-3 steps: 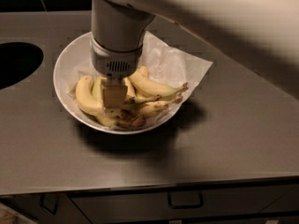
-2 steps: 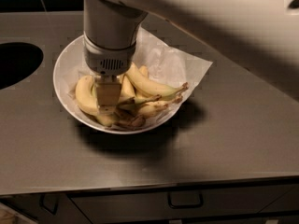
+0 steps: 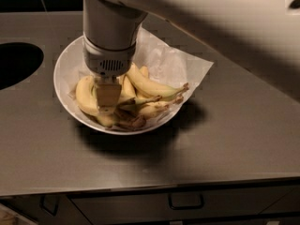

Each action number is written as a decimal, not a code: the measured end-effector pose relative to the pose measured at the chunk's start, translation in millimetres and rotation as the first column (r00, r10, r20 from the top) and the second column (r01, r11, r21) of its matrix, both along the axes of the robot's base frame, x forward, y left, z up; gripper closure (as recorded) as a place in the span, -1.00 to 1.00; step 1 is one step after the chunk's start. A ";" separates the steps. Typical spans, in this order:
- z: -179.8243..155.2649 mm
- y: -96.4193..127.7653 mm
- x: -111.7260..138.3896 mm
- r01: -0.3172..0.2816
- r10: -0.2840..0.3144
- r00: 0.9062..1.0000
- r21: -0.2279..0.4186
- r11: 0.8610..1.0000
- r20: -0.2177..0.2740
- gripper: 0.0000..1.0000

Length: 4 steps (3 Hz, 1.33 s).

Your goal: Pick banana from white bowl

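Observation:
The white bowl [image 3: 63, 71] stands on the grey counter, lined with white paper and holding a bunch of bananas. The banana [image 3: 84, 95], plump, curved and plain yellow, lies at the bunch's left side. A longer slim banana [image 3: 152, 86] with a dark stem lies on the right. My gripper [image 3: 108, 96] hangs down at a slight tilt from the wide grey wrist into the bowl, right beside the plump banana's right edge and touching or nearly touching the bunch. The wrist hides the back of the bunch.
A dark round hole [image 3: 16, 62] is cut into the counter at the left. White paper [image 3: 180, 67] sticks out over the bowl's right rim. The counter's front edge [image 3: 187, 182] has drawers with handles below. My arm crosses the upper right.
The wrist and gripper have shifted slightly to the left over the bowl, closer to the plump banana. The bananas and bowl have not moved.

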State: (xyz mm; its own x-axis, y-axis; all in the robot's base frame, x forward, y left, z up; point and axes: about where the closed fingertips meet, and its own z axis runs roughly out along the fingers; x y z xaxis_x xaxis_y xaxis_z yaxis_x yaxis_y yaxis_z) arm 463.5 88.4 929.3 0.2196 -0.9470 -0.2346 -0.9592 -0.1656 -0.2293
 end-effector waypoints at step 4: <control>-15.4 -6.2 -25.8 0.019 -0.019 0.999 -0.002 1.000 -0.043 -0.06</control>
State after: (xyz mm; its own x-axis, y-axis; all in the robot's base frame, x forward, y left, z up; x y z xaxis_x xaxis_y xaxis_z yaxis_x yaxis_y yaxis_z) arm 437.7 82.2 913.9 0.1911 -0.9513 -0.2417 -0.9712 -0.1475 -0.1872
